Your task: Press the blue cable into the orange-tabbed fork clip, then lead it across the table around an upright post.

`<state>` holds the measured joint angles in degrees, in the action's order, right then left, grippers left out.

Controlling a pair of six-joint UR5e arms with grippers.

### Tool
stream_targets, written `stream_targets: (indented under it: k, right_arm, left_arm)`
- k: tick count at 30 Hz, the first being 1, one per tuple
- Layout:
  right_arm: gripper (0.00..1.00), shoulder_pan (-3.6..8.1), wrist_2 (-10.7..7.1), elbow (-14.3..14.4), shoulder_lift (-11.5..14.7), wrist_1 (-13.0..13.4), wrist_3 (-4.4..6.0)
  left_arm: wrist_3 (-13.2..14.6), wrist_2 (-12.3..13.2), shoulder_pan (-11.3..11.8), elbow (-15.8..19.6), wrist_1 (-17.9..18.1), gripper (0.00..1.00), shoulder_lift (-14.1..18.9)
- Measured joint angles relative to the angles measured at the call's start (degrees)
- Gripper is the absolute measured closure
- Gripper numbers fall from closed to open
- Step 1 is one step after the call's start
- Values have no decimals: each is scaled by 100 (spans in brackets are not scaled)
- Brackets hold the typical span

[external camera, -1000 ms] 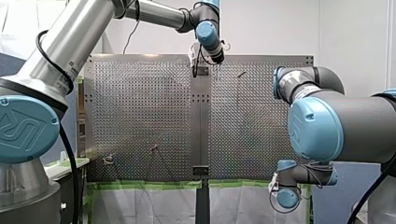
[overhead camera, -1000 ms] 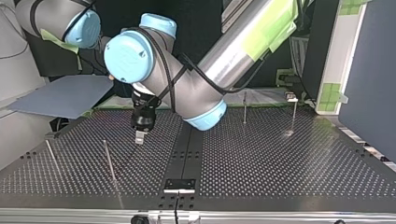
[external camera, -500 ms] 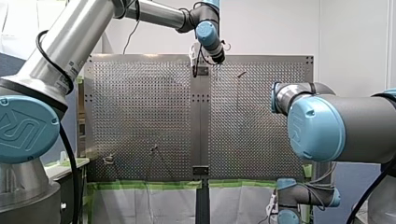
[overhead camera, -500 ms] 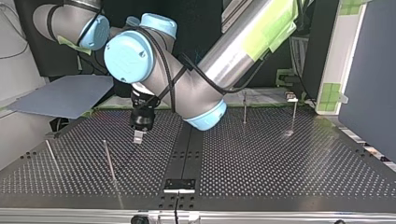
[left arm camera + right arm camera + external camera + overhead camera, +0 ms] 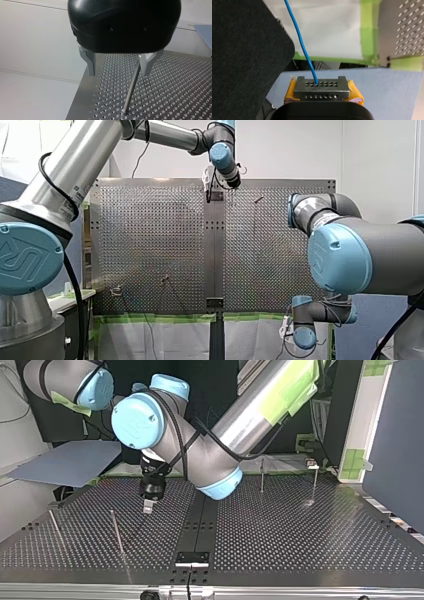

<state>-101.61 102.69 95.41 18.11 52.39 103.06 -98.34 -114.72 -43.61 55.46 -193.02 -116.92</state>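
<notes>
My right gripper, with yellow pads, is shut on the blue cable, which runs straight out ahead of it. In the front view its wrist hangs low, below the table's near edge. My left gripper is open and holds nothing. It hovers over the far middle of the table and shows in the top view left of centre. An upright metal post stands ahead of it, close to one metal finger. A small clip sits at the front view's near left.
Thin upright posts stand on the perforated table: two at the top view's left and two at its far right. A blue-grey sheet lies beyond the table. Green tape lines the near edge.
In the front view my right arm's wrist dipped down, then came back up slightly to the left, and its elbow shifted. My left arm has stayed still.
</notes>
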Motion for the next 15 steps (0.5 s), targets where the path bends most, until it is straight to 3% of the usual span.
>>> stream_targets:
  k: [8,15]
  right_arm:
    - [100,-43,-192,-78,468,-469,36]
    - [100,-69,-349,-132,817,-816,197]
  left_arm:
    - [0,-2,0,0,5,13,0]
    - [0,-12,0,2,2,13,0]
